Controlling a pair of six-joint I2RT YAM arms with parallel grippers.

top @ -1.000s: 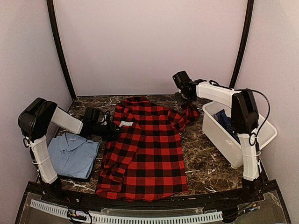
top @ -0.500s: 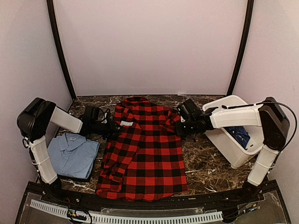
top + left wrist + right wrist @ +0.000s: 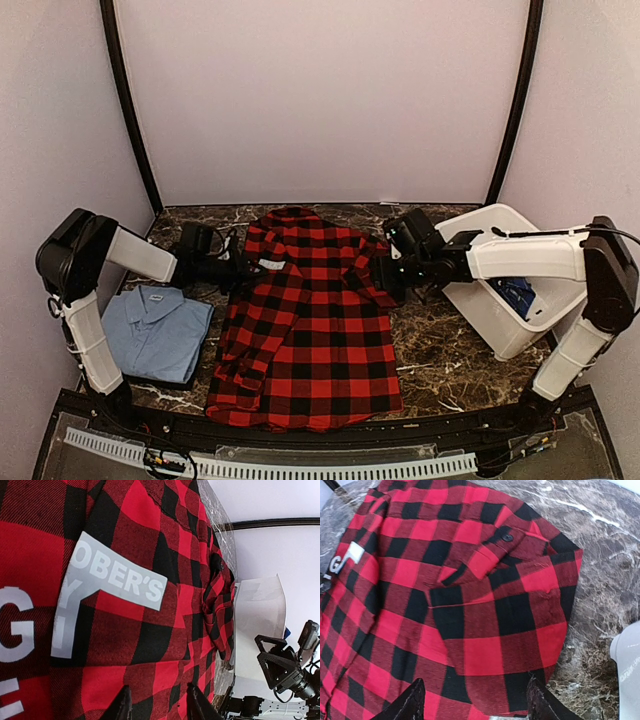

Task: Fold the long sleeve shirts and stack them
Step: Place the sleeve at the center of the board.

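Showing one red flannel (image 3: 310,330), one light-blue shirt (image 3: 155,335), one white bin (image 3: 495,325)

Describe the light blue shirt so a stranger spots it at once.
On the marble table, look to the near left corner by the left arm's base. The light blue shirt lies there folded, collar showing, left of the red-and-black flannel. It alone is plain and pale; the flannel is checked, the dark blue cloth sits in the white bin.
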